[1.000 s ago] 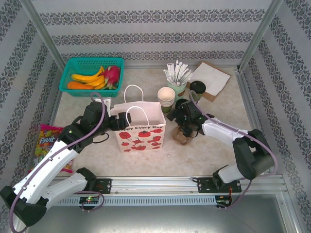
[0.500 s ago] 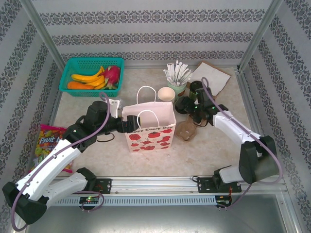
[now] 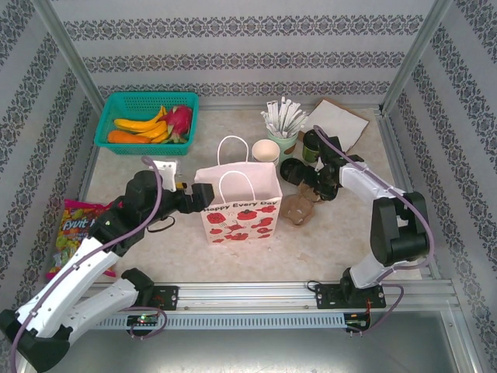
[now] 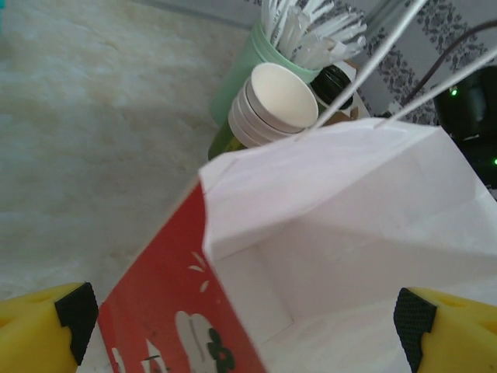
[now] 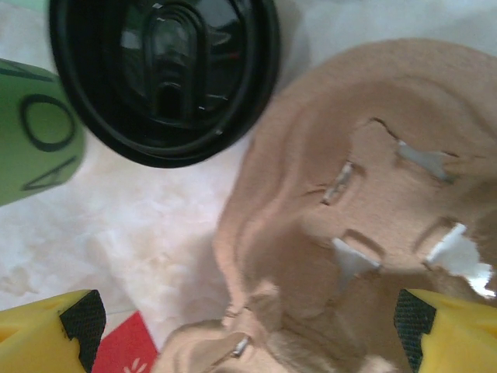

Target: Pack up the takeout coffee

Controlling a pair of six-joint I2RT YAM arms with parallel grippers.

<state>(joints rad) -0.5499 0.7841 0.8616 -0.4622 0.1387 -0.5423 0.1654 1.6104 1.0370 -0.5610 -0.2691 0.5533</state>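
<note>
I am holding my right gripper [image 5: 247, 318] spread wide, nothing between its black pads, hovering over the brown moulded-pulp cup carrier [image 5: 365, 194], whose fibrous, dimpled surface is lying directly under the gap. The takeout coffee [image 5: 163, 74], a small green paper cup with a glossy black plastic lid, is sitting ahead of those fingers and off to their left, just beside the carrier's edge. I am looking almost straight down on the lid, so I am judging the cup upright, long axis vertical, its paper wall hidden beneath the lid. In the top view it is standing between my right gripper and the white paper bag with red flower print and thin cord handles [image 3: 241, 206], so the right arm is the nearer one, the left working from the bag's far side. I am holding my left gripper [image 4: 242, 315] wide as well, the bag's open mouth and one upper corner lying between the pads; whether a pad is touching paper I cannot tell. The bag's walls are looking thin and creased. Beyond it are standing a stack of lidless cream-lined cups [image 4: 279, 97] and a pale green cup of white-wrapped sticks [image 4: 307, 35]. I am judging the next move as needing the right fingers shifted left, onto the cup's wall below the rigid lid.
</note>
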